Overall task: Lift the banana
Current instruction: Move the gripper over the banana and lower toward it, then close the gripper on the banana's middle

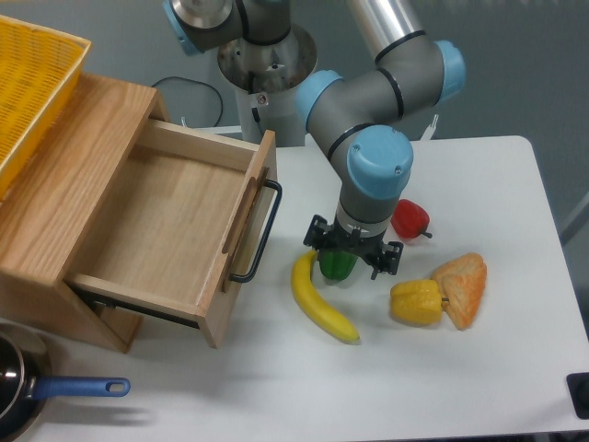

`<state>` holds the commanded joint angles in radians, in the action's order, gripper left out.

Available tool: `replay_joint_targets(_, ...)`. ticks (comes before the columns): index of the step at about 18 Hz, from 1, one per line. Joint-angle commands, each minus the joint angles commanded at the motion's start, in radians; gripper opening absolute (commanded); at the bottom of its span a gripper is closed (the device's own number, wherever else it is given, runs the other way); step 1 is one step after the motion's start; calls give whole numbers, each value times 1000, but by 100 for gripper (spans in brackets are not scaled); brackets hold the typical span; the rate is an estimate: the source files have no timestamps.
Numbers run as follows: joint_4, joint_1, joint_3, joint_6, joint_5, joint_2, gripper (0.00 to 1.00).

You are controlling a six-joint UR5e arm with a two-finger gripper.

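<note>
The banana point(321, 298) lies flat on the white table point(479, 368), roughly midway across it and somewhat toward the front edge, its upper tip pointing back toward the arm and its lower tip curving away toward the front right. The gripper point(353, 257) hangs pointing straight down over a green pepper point(337, 265), which sits just beside the banana's upper end on its right; the gripper is therefore just to the right of and slightly behind the banana's upper tip, not over its middle. The banana appears free of the fingers, with nothing pinching it. The black fingers are spread open above the green pepper, not closed on it. A red pepper point(409, 219) rests behind and to the right of the gripper. A yellow bell pepper point(416, 301) sits to the right of the banana, touching an orange wedge-shaped piece point(464, 287) nearer the right edge. At the left edge a wooden drawer unit point(120, 239) stands with its drawer pulled out, its black handle point(259, 232) near the banana's upper end. A yellow basket point(32, 87) rests on top of the unit, and a pan with a blue handle point(78, 388) shows at the front left corner.
</note>
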<state>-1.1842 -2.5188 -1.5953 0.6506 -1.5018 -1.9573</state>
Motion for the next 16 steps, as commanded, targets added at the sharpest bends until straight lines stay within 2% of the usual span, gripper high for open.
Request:
replay_joint_targets(4, 9, 23, 20, -90, 3, -28, 100)
replay_joint_targets(7, 60, 48, 18, -156, 2, -58, 100)
replay_joint_targets(16, 118, 61, 9, -220, -15, -97, 100)
